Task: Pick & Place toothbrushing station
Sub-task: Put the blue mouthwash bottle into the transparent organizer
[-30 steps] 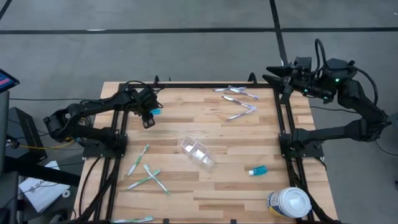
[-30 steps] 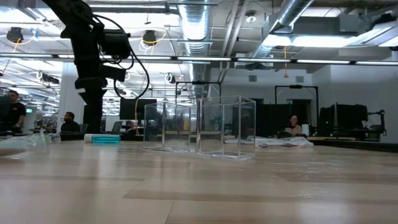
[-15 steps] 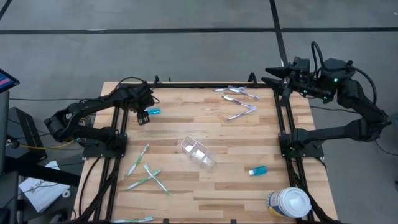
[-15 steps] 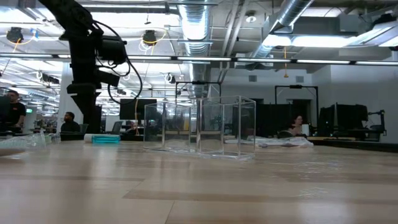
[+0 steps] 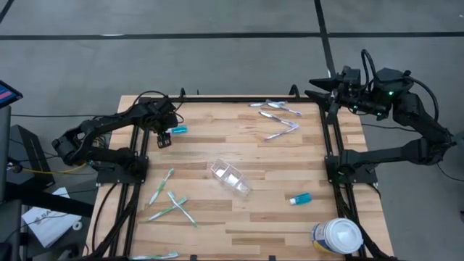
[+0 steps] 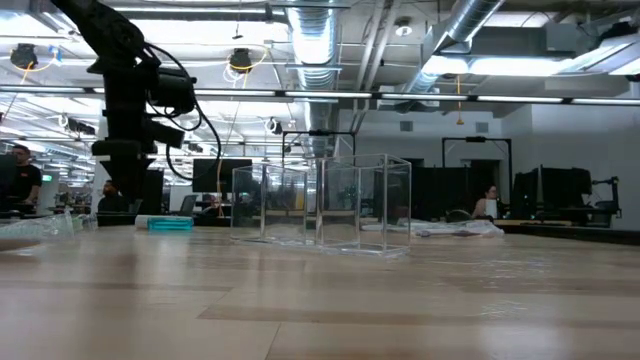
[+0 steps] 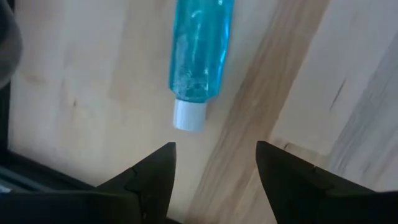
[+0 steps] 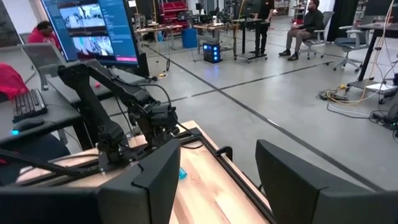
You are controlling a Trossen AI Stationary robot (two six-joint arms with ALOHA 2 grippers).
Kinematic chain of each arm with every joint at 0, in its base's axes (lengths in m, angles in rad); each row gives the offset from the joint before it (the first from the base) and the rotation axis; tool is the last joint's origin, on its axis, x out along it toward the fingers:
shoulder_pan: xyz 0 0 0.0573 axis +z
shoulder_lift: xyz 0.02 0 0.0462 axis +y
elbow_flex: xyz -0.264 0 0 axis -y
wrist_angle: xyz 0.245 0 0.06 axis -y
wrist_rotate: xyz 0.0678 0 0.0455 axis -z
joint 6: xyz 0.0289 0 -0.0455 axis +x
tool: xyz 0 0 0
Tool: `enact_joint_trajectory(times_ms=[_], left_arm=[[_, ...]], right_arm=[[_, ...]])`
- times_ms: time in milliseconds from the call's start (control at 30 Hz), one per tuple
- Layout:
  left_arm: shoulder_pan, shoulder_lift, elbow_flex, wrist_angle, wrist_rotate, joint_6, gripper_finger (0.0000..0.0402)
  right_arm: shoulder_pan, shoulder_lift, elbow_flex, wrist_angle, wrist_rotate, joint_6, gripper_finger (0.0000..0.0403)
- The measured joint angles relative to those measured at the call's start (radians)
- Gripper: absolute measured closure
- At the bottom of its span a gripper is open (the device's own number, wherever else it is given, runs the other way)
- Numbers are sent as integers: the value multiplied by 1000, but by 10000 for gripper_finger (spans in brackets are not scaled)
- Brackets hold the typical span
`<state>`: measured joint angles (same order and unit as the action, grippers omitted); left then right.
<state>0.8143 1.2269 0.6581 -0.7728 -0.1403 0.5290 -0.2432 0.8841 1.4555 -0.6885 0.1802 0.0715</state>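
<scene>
Hovering left gripper [image 7: 214,165] fingers spread over blue tube [image 7: 199,50], right gripper [image 8: 217,165] fingers apart, empty, clear holder [image 5: 230,177] mid-table

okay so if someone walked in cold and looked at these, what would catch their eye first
Probably the small see-through plastic holder at the middle of the wooden table. Next, the open left gripper hovering beside a small blue bottle with a white cap at the far left, and the white-lidded round tub at the near right corner.
</scene>
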Motion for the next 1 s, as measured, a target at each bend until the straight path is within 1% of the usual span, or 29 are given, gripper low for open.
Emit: enact_joint_trajectory(times_ms=[233, 400, 500, 633, 767, 900, 1000], left_arm=[[0, 0, -40, 39, -1, 15, 185], [6, 6, -44, 139, -12, 14, 187], [12, 62, -44, 158, -10, 14, 187], [17, 178, -44, 164, -8, 16, 188], [18, 243, -37, 172, 14, 30, 189], [20, 240, -39, 181, 26, 45, 196], [27, 205, -46, 192, 27, 30, 217]], right_arm=[[-1, 29, 0, -18, 0, -25, 203], [-9, 39, 0, -16, 0, -23, 203], [-9, 40, 0, -14, 0, -27, 203], [-9, 44, 0, -10, -1, -11, 204], [-9, 43, 0, -10, 0, 5, 204], [-8, 43, 0, -10, 0, 5, 206], [-8, 43, 0, -9, 0, 3, 210]])
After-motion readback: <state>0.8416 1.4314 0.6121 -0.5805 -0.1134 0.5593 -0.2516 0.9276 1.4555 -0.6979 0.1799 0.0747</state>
